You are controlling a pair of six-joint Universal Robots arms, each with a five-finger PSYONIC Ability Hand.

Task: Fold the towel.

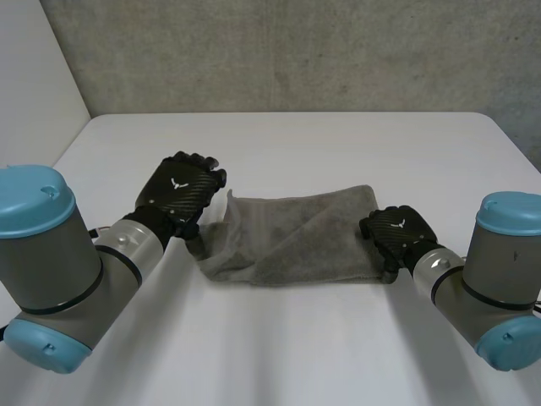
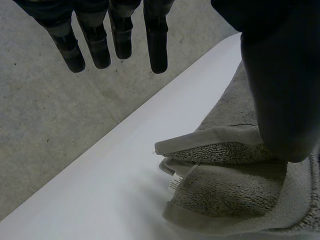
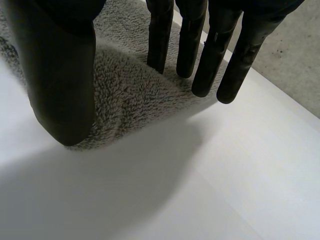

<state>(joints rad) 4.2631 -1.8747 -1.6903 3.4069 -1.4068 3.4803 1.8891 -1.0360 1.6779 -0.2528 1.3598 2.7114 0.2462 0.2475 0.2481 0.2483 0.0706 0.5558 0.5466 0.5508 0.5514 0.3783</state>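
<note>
One grey terry towel (image 1: 296, 237) lies across the middle of the white table (image 1: 338, 144). It is folded into a long, soft band with a looped, nubbly pile and a flat hemmed border. You'll see the end nearer the left hand (image 1: 182, 193) lifted and rumpled, its layers stacked unevenly. A small white label (image 2: 175, 184) pokes out between two folds there. The other end lies flat, apart from a low hump of pile under the right hand (image 1: 397, 230).

At the left end, your left wrist view shows the fingers (image 2: 156, 45) straight and spread. They point off past the table's edge, well clear of the cloth, and hold nothing. The thumb (image 2: 282, 100) hangs over the topmost fold. It looks to be touching the hem, though you can't be sure from this angle.

At the right end, the right hand is likewise relaxed. Its fingers (image 3: 161, 35) are straight and side by side, tips down on or just over the pile. Its thumb (image 3: 62, 90) sits well apart at the towel's edge, with the hump in the wide gap between.

Behind the table stands a rough grey concrete wall (image 1: 296, 51).
</note>
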